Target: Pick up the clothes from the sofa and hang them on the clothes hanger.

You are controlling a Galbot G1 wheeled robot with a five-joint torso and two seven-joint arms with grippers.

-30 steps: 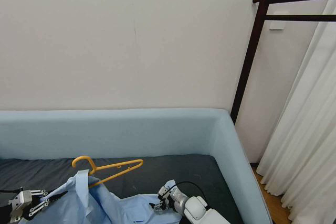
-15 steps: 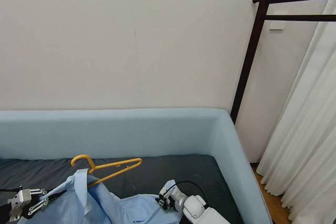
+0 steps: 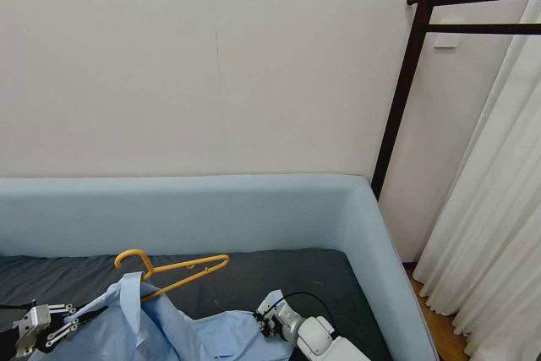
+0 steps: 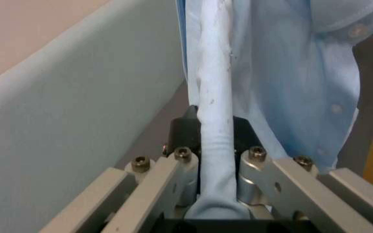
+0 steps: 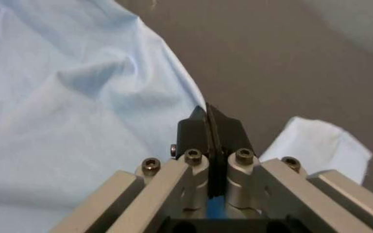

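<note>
Shirt (image 3: 169, 331) on sofa (image 3: 211, 209), clamped in both jaws.

I've got a plain cream wall (image 3: 211, 65) ahead, evenly lit. Under it runs the pale blue sofa (image 3: 211, 213) with its dark grey seat. A dark wooden rack (image 3: 397, 107) stands just past the sofa's end. There's a white curtain (image 3: 499, 234) on the right and a sliver of wood floor (image 3: 433, 317) below it.

the shirt (image 3: 169, 327) is thin pale-blue woven cloth, softly creased. its hanger (image 3: 182, 270) looks like smooth orange plastic. the sofa (image 3: 211, 213) has matt light-blue upholstery and a dark grey fabric seat (image 3: 279, 272). the rack (image 3: 401, 90) is dark polished wood. the left gripper (image 4: 213, 141) and right gripper (image 5: 207, 131) are brushed metal with matt black pads (image 5: 193, 131).
</note>
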